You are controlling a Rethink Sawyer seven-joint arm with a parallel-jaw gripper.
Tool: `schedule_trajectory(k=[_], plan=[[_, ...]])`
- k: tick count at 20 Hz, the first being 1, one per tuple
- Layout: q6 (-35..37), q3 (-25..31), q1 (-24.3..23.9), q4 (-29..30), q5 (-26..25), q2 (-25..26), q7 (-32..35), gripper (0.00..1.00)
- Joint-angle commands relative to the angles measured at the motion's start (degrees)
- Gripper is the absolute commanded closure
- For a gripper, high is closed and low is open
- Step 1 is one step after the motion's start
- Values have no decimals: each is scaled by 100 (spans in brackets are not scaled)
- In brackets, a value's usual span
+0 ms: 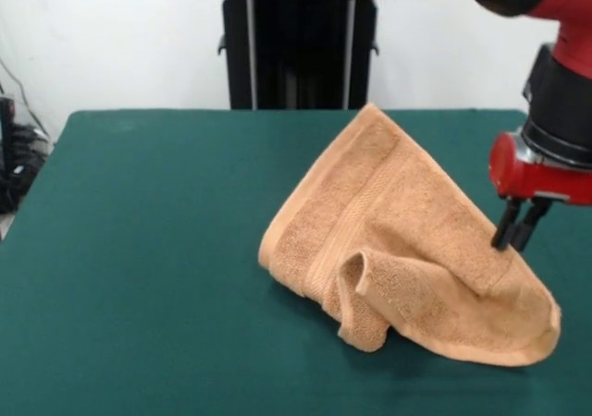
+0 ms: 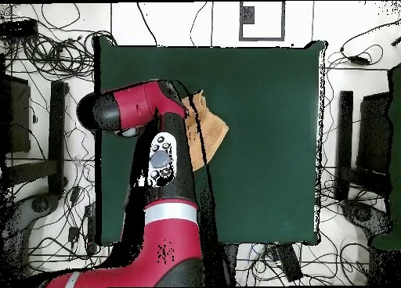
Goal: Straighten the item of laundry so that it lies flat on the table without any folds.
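One light orange-tan terry towel lies crumpled on the large dark green felt-topped table, toward the right of the front view, and it is far from flat: it rises in a tent-like ridge toward a far corner, one woven border band runs down its left slope, and a lower flap curls over on itself at the near edge. One red and black robot arm reaches over it; in the overhead view the arm covers most of the cloth, leaving only an orange patch showing just beside it near the table's centre. One black-fingered gripper hangs at the towel's right slope, its two fingers drawn close together with the tips at the cloth; whether any fabric is pinched between them I cannot tell. By my judgement the work is at an early stage, the step in hand being to take hold of the raised right side. The next move would call for a sure pinch on a single layer, then a pull outward and down so the ridge collapses, with the curled near flap left to be opened afterwards.
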Motion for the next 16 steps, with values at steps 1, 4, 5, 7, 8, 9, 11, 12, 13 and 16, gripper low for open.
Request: schedule_trajectory(k=[1, 4, 5, 7, 8, 9, 11, 12, 13, 16], plan=[[80, -208, 424, -548, 484, 543, 2371, 100], [64, -285, 499, -566, 615, 577, 2420, 100], [56, -298, 513, -545, 657, 562, 2425, 100], [10, -305, 517, -479, 709, 530, 2401, 100], [-18, -310, 514, -452, 732, 523, 2388, 100], [-52, -315, 516, -427, 743, 521, 2382, 100], [-119, -327, 516, -384, 763, 521, 2396, 100], [-150, -340, 528, -379, 777, 532, 2426, 100], [-193, -367, 550, -381, 786, 554, 2471, 100], [-282, -468, 610, -468, 809, 671, 2599, 100]])
